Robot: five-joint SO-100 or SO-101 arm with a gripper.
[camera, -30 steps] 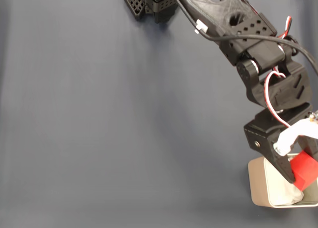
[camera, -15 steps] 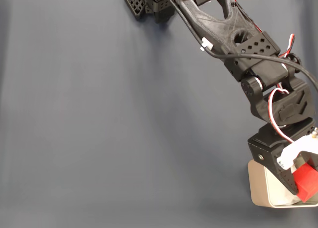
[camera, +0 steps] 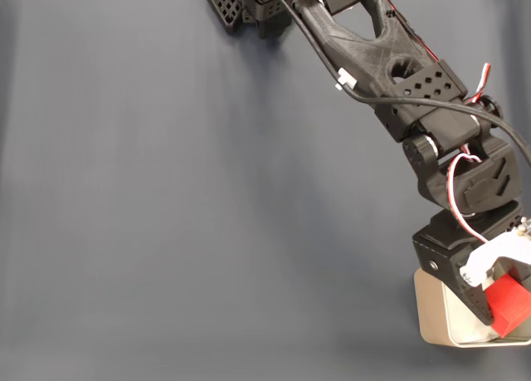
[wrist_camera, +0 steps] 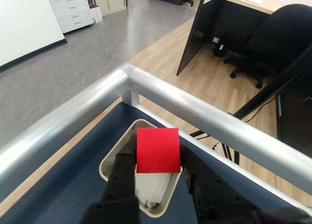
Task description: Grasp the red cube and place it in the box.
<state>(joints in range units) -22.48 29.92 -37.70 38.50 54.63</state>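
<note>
**Red cube held over the box at the desk's corner**

The box (camera: 431, 310) sits at the lower right of the fixed view, cut off by the frame's right edge. In the wrist view it lies close to the desk's corner, where two silver rails (wrist_camera: 195, 112) meet just beyond it. The rest of the dark blue desk (camera: 207, 198) lies open to the left in the fixed view.

The end effector (wrist_camera: 157, 168) is clamped on the red cube (wrist_camera: 157, 150), black fingers (wrist_camera: 123, 168) pressing both sides. The cube hangs above the box's opening, whose white lining (wrist_camera: 153, 187) shows beneath it.

Beyond the rails are wood flooring, grey carpet, an office chair (wrist_camera: 280, 38) and white drawers (wrist_camera: 73, 7).
</note>
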